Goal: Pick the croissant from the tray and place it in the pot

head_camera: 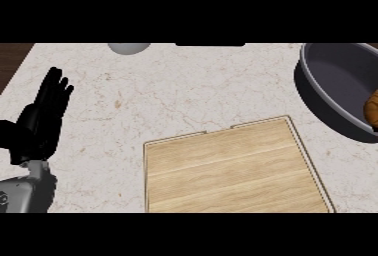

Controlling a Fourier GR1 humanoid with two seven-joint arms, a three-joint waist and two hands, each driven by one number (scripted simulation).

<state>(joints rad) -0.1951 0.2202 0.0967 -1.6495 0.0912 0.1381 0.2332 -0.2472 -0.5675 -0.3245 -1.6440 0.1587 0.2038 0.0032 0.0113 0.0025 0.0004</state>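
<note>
1. So the croissant (371, 109) looks like it's still held up over the pot (325, 100). You can just see a brown bit of it at the far right edge, up above the pot's near rim. Most of it is cut off by the frame.

2. The wooden tray (235, 170) in the middle of the marble surface (148, 90) has nothing on it, but my read is the place step isn't done yet.

3. The left hand (44, 117) is at the left edge, fingers straight and pointing up, holding nothing. It's just resting there, well apart from both tray and pot.

4. The right hand doesn't show anywhere in the head view, so I can't say how its fingers are holding the croissant.

5. Next move, as far as I can guess: the right hand just needs to lower the croissant into the pot, let go and pull away without nudging the pot. Nothing left to pick up from the tray.

6. There's a small grey round thing (129, 48) at the top edge; can't tell what it is.
</note>
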